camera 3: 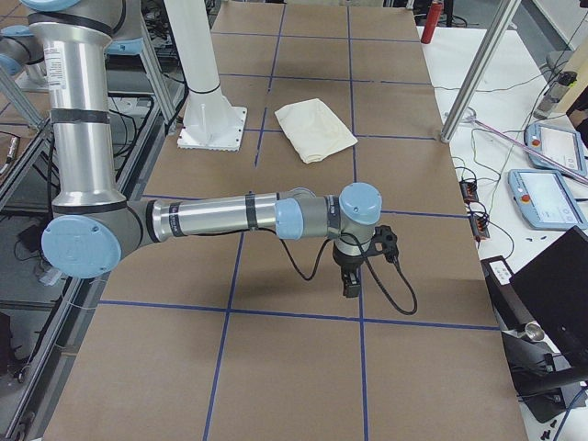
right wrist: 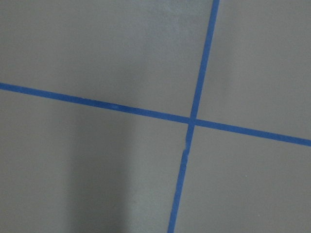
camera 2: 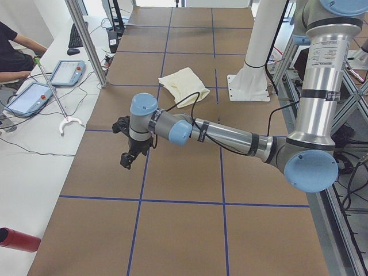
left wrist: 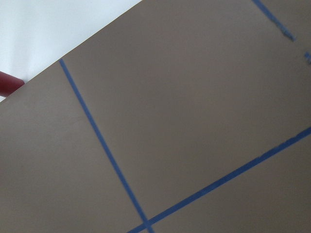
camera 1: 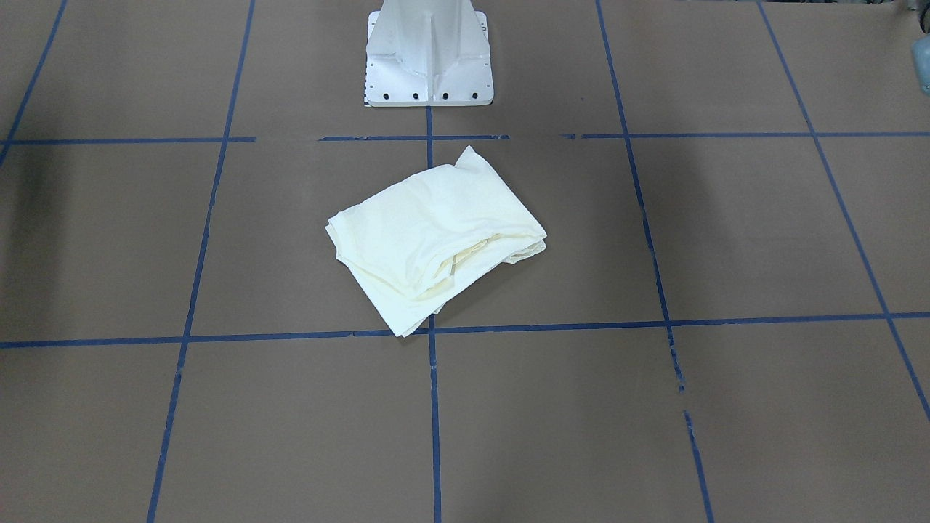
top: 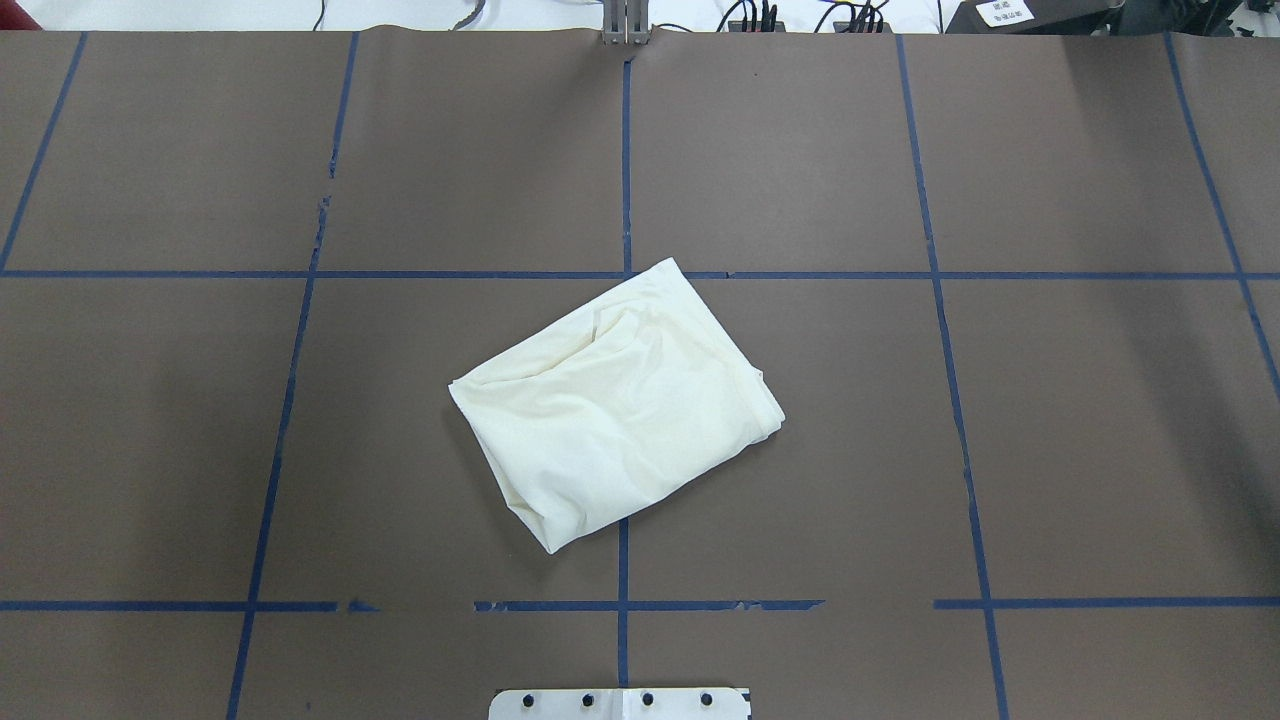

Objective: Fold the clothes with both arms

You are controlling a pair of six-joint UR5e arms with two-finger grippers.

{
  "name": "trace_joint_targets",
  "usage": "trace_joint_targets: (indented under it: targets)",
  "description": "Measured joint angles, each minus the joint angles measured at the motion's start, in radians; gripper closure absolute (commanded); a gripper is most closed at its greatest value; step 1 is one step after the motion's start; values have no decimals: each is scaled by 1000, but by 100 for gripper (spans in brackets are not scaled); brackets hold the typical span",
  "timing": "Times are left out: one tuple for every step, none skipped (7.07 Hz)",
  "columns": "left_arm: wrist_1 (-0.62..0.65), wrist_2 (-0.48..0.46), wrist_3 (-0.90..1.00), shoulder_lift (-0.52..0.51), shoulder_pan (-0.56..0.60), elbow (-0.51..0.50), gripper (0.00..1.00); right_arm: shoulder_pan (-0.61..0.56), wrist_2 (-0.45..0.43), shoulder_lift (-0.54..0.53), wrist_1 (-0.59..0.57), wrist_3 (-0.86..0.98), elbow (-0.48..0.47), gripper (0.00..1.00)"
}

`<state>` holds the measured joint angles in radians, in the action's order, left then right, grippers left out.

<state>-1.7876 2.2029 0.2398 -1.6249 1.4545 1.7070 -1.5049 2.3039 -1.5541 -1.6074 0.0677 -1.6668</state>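
Overhead exterior: folded cream cloth T-shirt (top: 615,410), long axis near-left to far-right.
My fingers: black left gripper (camera 2: 126,161), right gripper (camera 3: 350,287), both open.

Left arm (camera 2: 230,135), right arm (camera 3: 216,218) stretch level; left claw (camera 2: 125,163), right claw (camera 3: 352,288) point down.

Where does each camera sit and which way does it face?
Front: across the table, facing the robot, down on shirt and pedestal; no arms.
Overhead: behind the robot, down on the shirt; no arms.
Left side: table's left end; left arm, left gripper near.
Right side: right end; right arm, right gripper near.
Left wrist: down on table; no fingers.
Right wrist: down on crossed tape; no fingers.
Shared: all fixed views show the shirt.
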Motion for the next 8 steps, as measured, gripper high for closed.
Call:
trace_joint_targets:
  targets:
    - [-24,11,14,38,15,-22,0,-6,-19,-16,1,14,16,0]
    - [-31,14,18,67,25,-53,0,-8,-36,-17,0,15,27,0]
    - [-13,15,16,77,28,-74,0,-13,-39,-20,-1,8,30,0]
    - [26,16,15,80,31,-82,0,-27,-39,-24,-3,4,33,0]
    - [67,17,15,79,34,-82,0,-47,-30,-31,-4,3,35,0]
    - [96,21,15,78,35,-81,0,-78,1,-45,-4,2,36,0]
    - [107,28,15,78,36,-80,0,-111,37,-62,-3,2,33,0]
    - [110,35,14,77,36,-80,0,-137,61,-78,-3,-13,17,0]
